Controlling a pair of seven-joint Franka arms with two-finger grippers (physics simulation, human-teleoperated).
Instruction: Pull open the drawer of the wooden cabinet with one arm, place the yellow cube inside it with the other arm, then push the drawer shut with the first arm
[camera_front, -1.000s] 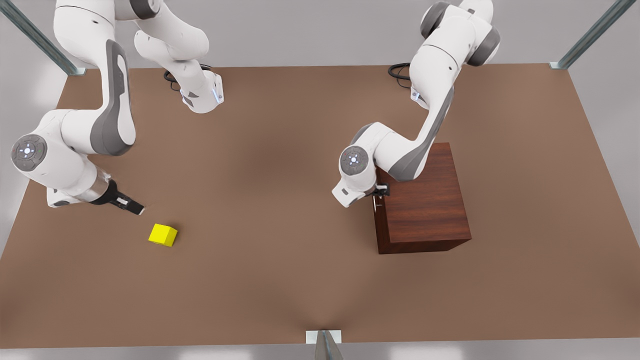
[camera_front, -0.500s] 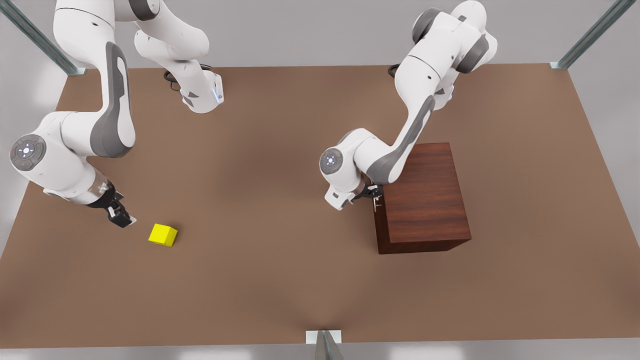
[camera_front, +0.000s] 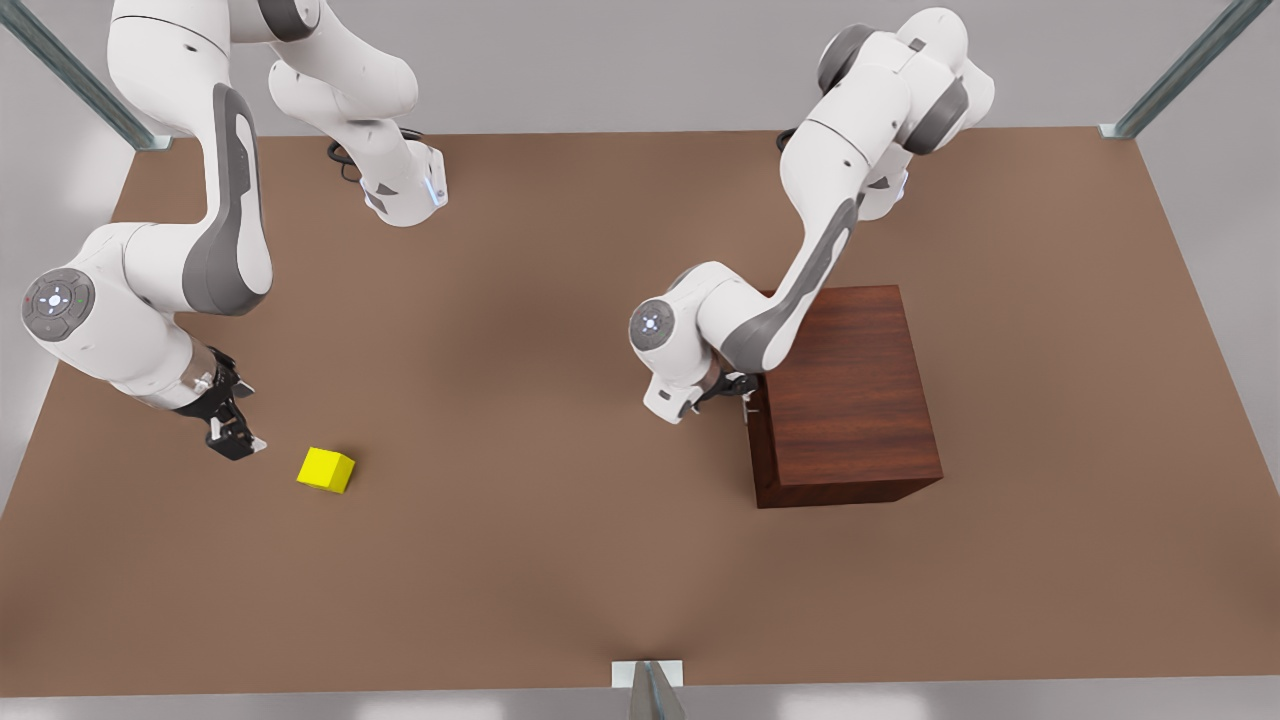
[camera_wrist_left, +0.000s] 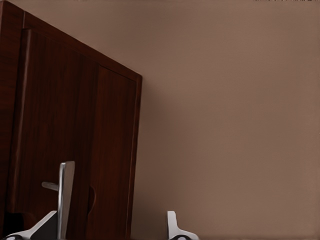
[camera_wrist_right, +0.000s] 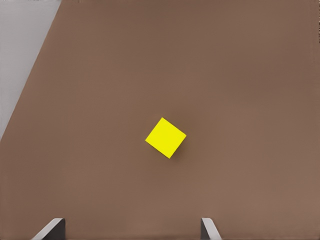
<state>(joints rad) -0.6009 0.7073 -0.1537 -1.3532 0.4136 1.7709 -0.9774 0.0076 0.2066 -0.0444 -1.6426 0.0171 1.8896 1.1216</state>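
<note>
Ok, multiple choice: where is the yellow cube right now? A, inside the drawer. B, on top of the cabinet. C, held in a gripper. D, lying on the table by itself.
D: the yellow cube lies on the bare table, apart from the open right gripper beside it, and far from the cabinet, where the open left gripper is at the handle.

Brown table (camera_front: 560, 300), grey wall (camera_front: 620, 60)
</note>
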